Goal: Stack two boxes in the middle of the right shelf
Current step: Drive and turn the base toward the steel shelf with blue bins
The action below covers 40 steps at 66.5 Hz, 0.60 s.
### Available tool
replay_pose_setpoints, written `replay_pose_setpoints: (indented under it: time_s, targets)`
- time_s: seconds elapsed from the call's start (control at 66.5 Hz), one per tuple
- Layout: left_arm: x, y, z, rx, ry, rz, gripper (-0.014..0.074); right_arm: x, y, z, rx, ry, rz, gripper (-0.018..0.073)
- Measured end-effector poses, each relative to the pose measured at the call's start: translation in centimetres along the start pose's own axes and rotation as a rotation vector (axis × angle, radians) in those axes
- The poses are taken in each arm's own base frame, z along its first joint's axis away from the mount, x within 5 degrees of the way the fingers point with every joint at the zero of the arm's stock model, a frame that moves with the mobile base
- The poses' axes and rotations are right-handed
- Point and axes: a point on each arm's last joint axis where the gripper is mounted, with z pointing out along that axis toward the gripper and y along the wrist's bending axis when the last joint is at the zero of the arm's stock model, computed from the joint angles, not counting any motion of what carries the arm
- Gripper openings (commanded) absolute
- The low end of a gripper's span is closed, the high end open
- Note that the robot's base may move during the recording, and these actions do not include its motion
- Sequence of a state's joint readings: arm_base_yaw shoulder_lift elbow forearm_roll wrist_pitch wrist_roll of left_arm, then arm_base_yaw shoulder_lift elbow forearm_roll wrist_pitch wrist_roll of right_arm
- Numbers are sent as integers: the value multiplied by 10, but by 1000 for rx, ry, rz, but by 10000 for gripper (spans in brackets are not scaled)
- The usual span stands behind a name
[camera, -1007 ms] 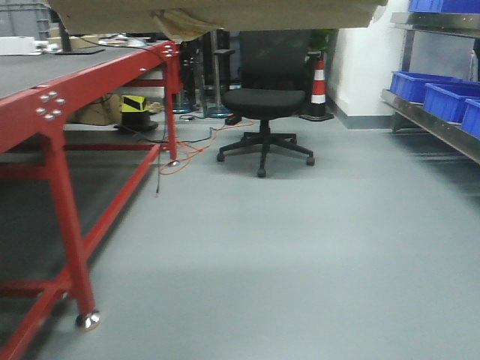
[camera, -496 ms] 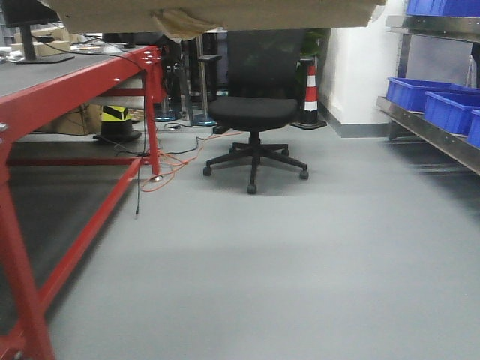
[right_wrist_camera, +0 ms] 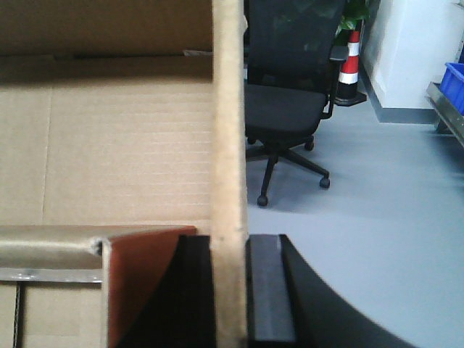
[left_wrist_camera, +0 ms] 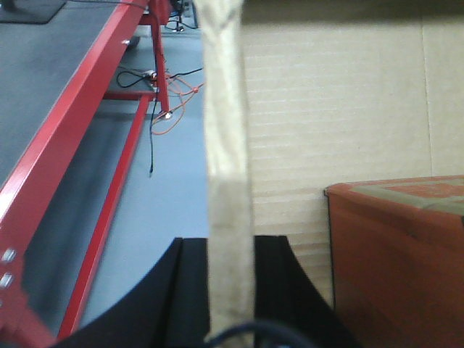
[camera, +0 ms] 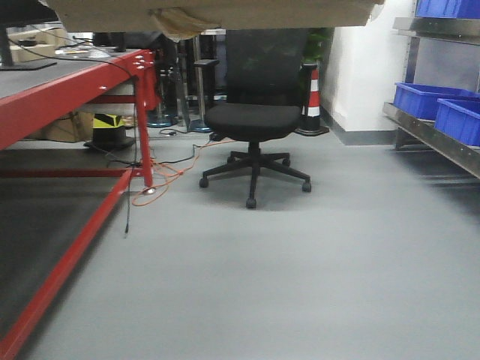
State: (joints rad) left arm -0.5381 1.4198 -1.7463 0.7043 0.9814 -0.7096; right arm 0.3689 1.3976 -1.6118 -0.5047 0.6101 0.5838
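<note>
Box [camera: 262, 11] held level, long axis running left to right; left gripper [left_wrist_camera: 230, 250] and right gripper [right_wrist_camera: 230, 254] jaws each pinch an upright end wall.

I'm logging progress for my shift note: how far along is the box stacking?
Done: the tan corrugated cardboard carton is lifted off the floor. In hand: the left gripper and right gripper each clamp a carton wall. Left: reaching the stainless-steel rack at right and stacking. No carton shows there.

Left gripper [left_wrist_camera: 230, 250] is clamping the upright wall of a cardboard box [left_wrist_camera: 326, 109]; a red-framed table [left_wrist_camera: 94, 123] is standing left, above an orange cable [left_wrist_camera: 181, 105].
</note>
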Motion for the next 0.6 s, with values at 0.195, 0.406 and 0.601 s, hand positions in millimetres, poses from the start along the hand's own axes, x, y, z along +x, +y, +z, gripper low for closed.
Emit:
replay_pose_setpoints:
  time_s: [0.195,0.406,0.601]
  targets:
    - [0,0,0,-3,-2,3,-111,0,0,0,-2,-3,0,-148]
    - [0,0,0,-4,-3,3,-111,0,0,1,-3,-3,0,-148]
    - [0,0,0,-4,-3,3,-111,0,1,2,-2,-1,-1,-148]
